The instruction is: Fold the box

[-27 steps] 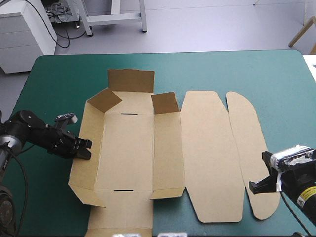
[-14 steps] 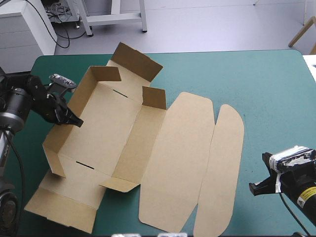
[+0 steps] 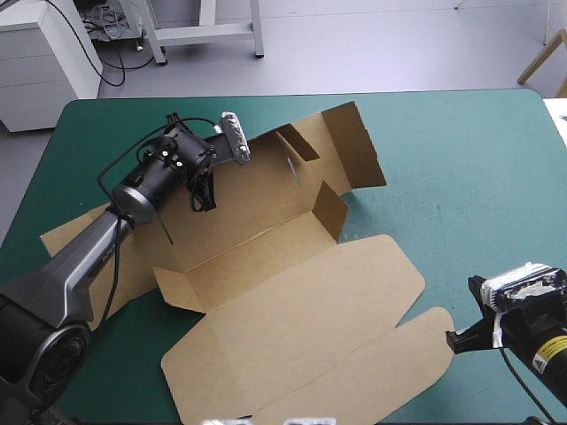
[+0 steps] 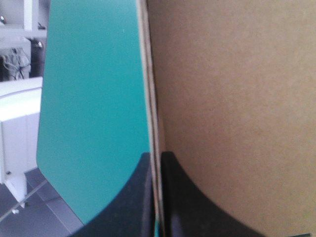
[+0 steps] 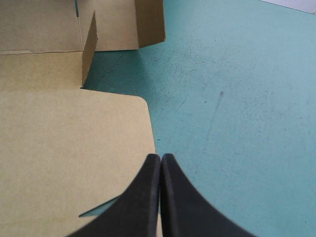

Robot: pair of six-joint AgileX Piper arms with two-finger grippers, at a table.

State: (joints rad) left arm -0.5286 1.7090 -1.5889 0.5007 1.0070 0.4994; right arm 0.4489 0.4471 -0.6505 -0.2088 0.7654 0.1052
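— Where is the box (image 3: pixel 292 292)?

— It is tilted up slantwise over the middle of the teal-green cover (image 3: pixel 461 150), its far side lifted by the left gripper. Its far end has flaps (image 3: pixel 354 146) standing; the lid (image 3: pixel 310 310) lies flat toward the near edge.

— And the left gripper (image 4: pixel 156 154)?

— It reaches in over the box's left part. In its wrist view the two black fingers are pinched almost together with the thin edge of a brown wall (image 4: pixel 232 98) between them, so it grips the box.

— The right gripper (image 5: pixel 160 157)?

— It sits near the table's near right corner, beside the lid's rounded end. Its fingers meet in one pointed arch with nothing between them. Ahead of it lie the lid's curved corner and bare cover.

— Does it touch the board?

— No; the fingertips hang well above the table, beside the lid's edge.
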